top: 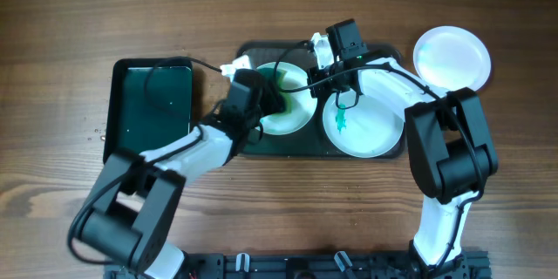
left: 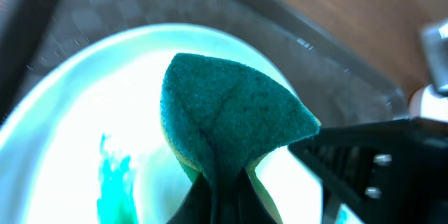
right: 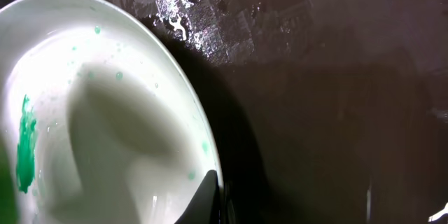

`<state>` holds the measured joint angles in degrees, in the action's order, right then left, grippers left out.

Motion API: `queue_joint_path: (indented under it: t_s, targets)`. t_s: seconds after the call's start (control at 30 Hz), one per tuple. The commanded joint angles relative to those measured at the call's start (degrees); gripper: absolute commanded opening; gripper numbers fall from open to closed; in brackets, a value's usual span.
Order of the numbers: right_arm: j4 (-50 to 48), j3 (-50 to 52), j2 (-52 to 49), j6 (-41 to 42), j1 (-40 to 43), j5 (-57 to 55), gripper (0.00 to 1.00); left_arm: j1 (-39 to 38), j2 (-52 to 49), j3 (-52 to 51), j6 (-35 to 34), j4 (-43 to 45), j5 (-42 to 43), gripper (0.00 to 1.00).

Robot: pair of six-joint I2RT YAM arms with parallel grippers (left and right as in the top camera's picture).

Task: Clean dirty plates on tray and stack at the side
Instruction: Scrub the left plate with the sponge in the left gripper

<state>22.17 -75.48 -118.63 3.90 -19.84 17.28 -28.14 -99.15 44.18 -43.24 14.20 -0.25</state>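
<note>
Overhead, the left claw (top: pixel 268 98) clamps a green sponge (left: pixel 231 112) over the smeared plate (top: pixel 292 120) on the tray (top: pixel 316 144), the right claw (top: pixel 336 83) pinching its rim; mid-scrub, the smear (left: pixel 112 175) likely needs firm wiping next.

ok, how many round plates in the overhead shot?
3. Plain white round plate on the wooden table, far right; green-smeared white plate at the right of the dark grey rectangular tray; pale plate mid-tray, partly under the left gripper. None seems hidden.
</note>
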Motion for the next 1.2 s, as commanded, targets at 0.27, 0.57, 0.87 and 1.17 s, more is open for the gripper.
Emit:
queue_joint_path:
  t_s: [0.27, 0.57, 0.87, 1.17]
  targets:
    - [-0.70, 0.39, -2.36, 1.18, 0.17, -3.76, 0.04, -0.66, -5.88, 0.07, -0.48, -6.38, -17.86, 0.04]
    - [-0.26, 0.39, -2.36, 1.20, 0.17, -3.76, 0.04, 0.39, 0.13, 0.15, 4.92, -8.63, -22.47, 0.04]
    - [-0.61, 0.39, -2.36, 1.20, 0.17, -3.76, 0.04, 0.57, 5.25, 0.13, 0.63, -2.78, -9.25, 0.04]
    - [-0.92, 0.39, -2.36, 1.22, 0.24, -3.76, 0.04, 0.57, -6.78, 0.13, -4.17, 11.69, -5.03, 0.04]
